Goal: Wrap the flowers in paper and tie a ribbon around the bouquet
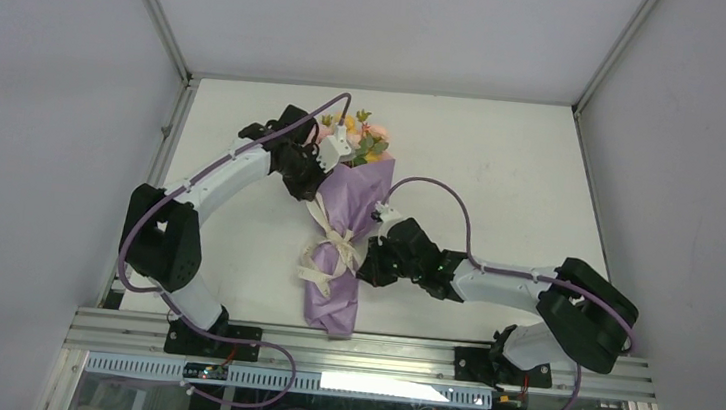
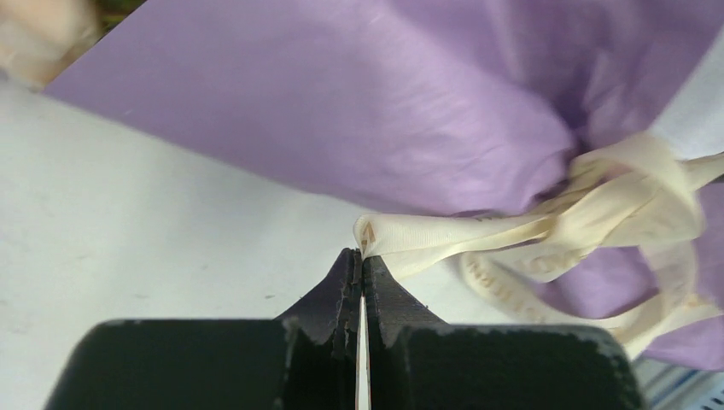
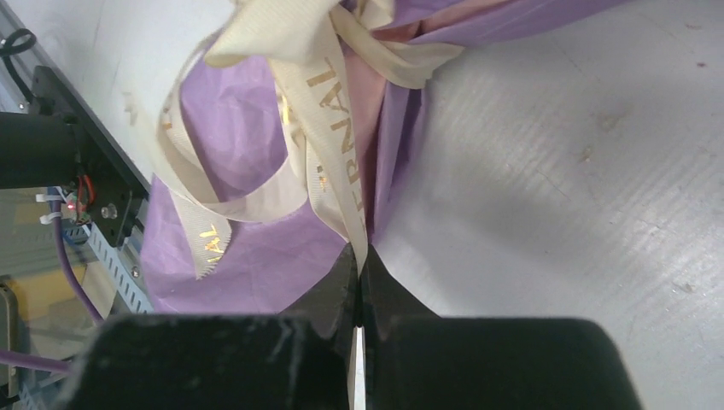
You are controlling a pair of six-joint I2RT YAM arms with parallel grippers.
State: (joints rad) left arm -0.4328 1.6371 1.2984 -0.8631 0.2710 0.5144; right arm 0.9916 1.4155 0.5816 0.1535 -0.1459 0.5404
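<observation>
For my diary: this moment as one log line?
left hand shut on ribbon | right hand shut on ribbon | bouquet wrapped, on table

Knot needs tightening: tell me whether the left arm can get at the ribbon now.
Probably yes: the left gripper looks shut on a fold of the ribbon, beside the purple paper, with nothing between.

Top view: bright, even, diffuse light from above; the white bench (image 1: 502, 178) is near washed out, shadows are faint and soft-edged, and a strip of glare lies on the front rail (image 1: 402, 388). Left wrist view: well lit but soft, with the purple paper (image 2: 341, 102) slightly blurred, a pale out-of-focus patch in the upper left corner, and the left tool (image 2: 360, 254) black and without detail. Right wrist view: sharper, with gold lettering on the ribbon (image 3: 329, 102) legible and glinting, bench grain crisp, a soft shadow beside the paper, and the right tool (image 3: 359, 254) underexposed.
</observation>
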